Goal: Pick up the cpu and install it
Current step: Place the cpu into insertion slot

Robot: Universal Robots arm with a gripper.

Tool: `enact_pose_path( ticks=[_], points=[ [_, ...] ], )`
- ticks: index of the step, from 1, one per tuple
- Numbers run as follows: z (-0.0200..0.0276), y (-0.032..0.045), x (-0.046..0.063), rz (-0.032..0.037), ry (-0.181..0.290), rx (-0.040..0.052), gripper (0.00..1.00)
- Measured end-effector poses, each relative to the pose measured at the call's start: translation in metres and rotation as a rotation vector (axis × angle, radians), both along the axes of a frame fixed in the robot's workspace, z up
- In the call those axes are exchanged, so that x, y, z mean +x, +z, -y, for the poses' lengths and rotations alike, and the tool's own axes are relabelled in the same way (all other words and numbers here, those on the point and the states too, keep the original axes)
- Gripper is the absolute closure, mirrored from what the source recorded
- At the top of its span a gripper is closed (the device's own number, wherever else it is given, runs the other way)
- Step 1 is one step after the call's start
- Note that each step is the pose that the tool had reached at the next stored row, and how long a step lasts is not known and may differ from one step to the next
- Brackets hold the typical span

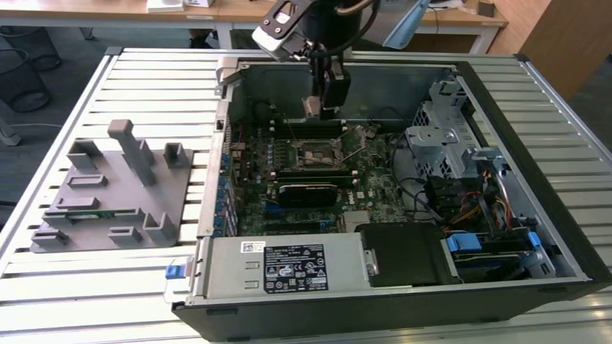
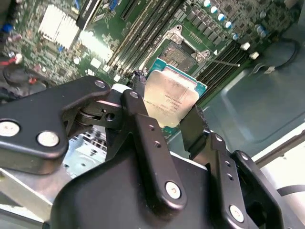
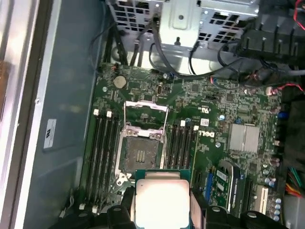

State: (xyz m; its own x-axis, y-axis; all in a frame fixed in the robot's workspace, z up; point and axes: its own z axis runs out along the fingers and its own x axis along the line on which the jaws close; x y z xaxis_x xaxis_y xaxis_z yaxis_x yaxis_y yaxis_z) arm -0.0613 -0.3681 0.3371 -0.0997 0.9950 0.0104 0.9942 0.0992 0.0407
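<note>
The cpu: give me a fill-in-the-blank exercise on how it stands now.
The black gripper is ___ on the small flat square silver-topped cpu.
The cpu hangs ___ the green motherboard, not touching it.
The square metal-framed socket lies ___, with no chip in it.
The grey moulded tray sits on the exterior view's ___.
Missing words: shut; above; empty; left.

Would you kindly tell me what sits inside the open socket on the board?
The socket holds no chip, just its dark bare bed. The cpu is clamped in the gripper, hiding the board beneath it.
</note>
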Motion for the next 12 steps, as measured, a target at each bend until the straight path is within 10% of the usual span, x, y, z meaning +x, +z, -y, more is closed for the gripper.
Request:
enact_pose_path(
  ticks=[12],
  points=[
    [-0.0148, -0.0132, 0.000, 0.0000, -0.037, 0.0010, 0.46]
  ],
)
